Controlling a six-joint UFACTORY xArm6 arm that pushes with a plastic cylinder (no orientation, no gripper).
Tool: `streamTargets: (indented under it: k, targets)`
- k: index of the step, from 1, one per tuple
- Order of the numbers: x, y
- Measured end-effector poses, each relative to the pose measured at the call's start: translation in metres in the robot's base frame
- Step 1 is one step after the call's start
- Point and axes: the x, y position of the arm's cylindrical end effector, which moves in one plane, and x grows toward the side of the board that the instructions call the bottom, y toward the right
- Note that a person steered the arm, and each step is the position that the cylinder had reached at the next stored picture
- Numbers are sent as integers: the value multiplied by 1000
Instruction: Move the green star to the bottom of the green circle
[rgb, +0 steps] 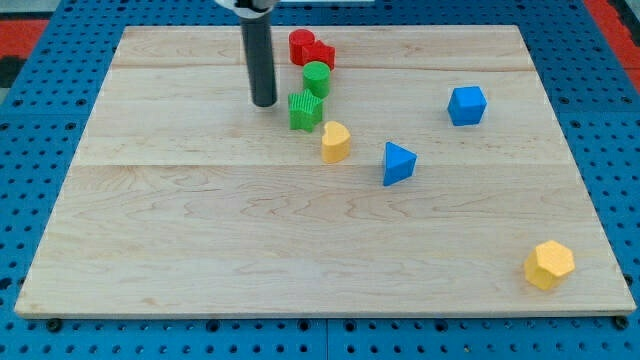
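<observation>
The green star (305, 110) lies on the wooden board (200, 230) near the view's top centre. The green circle (317, 78) stands just above it, almost touching. My tip (264, 102) is a dark rod end on the board, just left of the green star with a small gap between them.
A red circle (301, 45) and a red star-like block (320, 54) sit above the green circle. A yellow block (336, 142) lies below right of the green star. A blue triangle (398, 163), a blue cube (466, 105) and a yellow hexagon (549, 265) lie to the right.
</observation>
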Motion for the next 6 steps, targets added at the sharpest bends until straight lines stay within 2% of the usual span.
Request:
streamTargets:
  k: [1, 2, 6]
  targets:
    - [32, -1]
    - [44, 2]
    - [46, 42]
